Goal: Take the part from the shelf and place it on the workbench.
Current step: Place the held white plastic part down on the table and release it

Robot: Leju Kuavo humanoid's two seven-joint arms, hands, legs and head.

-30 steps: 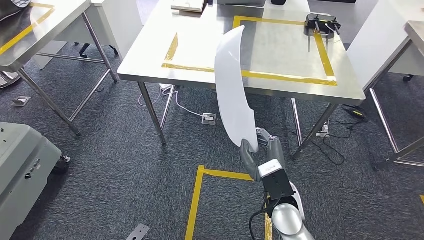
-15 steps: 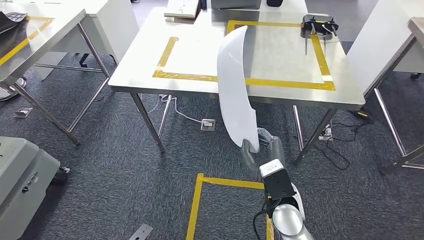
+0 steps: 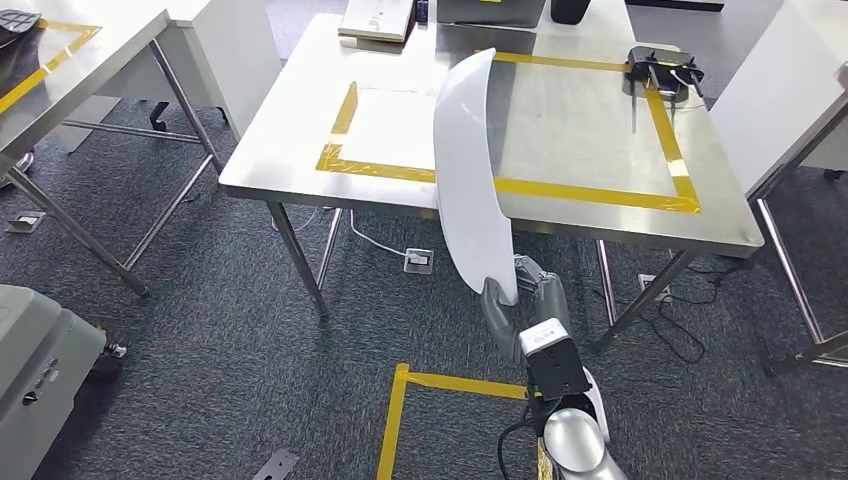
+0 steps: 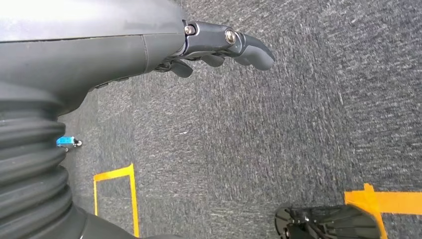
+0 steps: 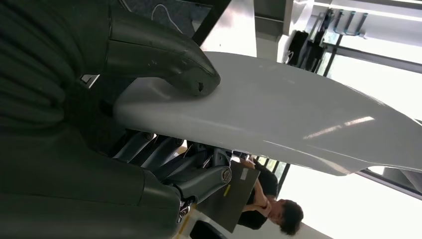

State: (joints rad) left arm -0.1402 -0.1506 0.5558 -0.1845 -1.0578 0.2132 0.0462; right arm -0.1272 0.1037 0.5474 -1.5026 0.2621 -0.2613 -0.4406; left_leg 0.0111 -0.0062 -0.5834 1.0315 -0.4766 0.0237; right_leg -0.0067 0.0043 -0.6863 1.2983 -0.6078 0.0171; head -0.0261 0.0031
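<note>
A long, curved white part [image 3: 468, 170] stands upright in my right hand [image 3: 520, 300], which grips its lower end in front of the workbench. In the right wrist view the thumb [image 5: 164, 59] presses on one face of the part [image 5: 298, 114] and the fingers wrap the other. The steel workbench [image 3: 590, 130] lies just ahead, with a square of yellow tape [image 3: 590, 190] marked on its top. The part's upper tip overlaps the far edge of that square. My left hand [image 4: 219, 45] hangs over the carpet with loosely bent fingers and holds nothing.
A black router [image 3: 660, 72] sits at the taped square's far right corner, and a flat box [image 3: 378, 20] lies at the bench's far edge. Other tables stand at left [image 3: 60, 50] and right [image 3: 800, 80]. A grey machine [image 3: 40, 360] is at lower left. A person [image 5: 278, 214] sits beyond.
The whole scene has shifted, so the camera has moved; the workbench now looks a little nearer and larger. My right hand still holds the part the same way.
</note>
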